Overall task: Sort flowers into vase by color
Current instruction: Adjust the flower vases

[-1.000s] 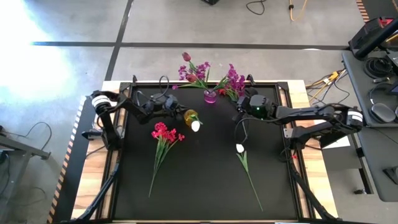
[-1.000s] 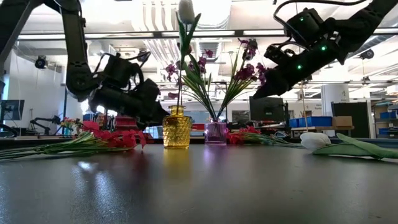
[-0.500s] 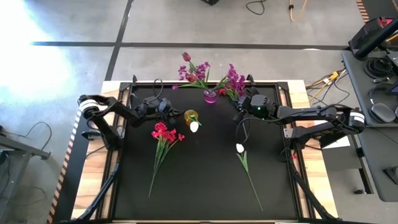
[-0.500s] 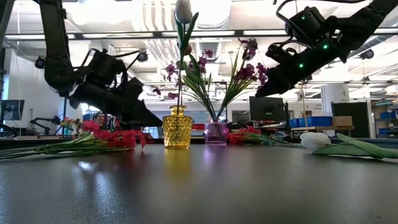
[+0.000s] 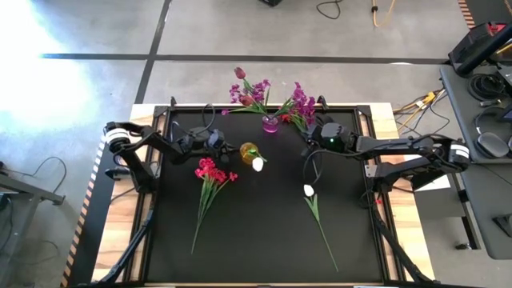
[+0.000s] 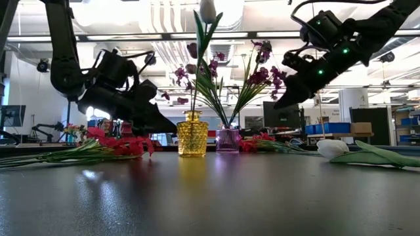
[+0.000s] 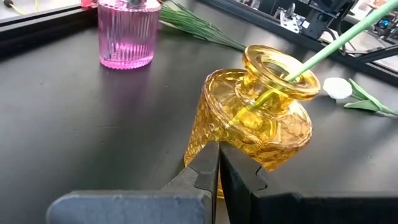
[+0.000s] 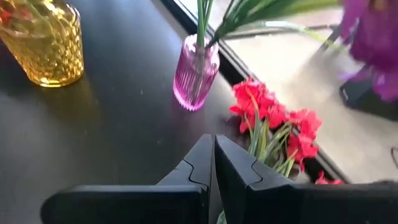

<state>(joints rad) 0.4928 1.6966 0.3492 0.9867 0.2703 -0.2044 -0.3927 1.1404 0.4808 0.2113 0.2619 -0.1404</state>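
We see the yellow vase (image 5: pixel 249 150) holding a white flower (image 5: pixel 258 164). Our left claw (image 7: pixel 217 163) sits closed and empty just beside it; our right claw (image 8: pixel 213 155), closed and empty too, hovers near the pink vase (image 8: pixel 196 73). Red flowers (image 5: pixel 210 176) and another white flower (image 5: pixel 309 191) lie on the table (image 5: pixel 264 232) on either side of the yellow vase.

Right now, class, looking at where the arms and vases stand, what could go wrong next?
1. The left gripper, shut, sits against the yellow vase, which holds a long white tulip; a push might tip it.
2. The right gripper hangs near the pink vase and could bump it.
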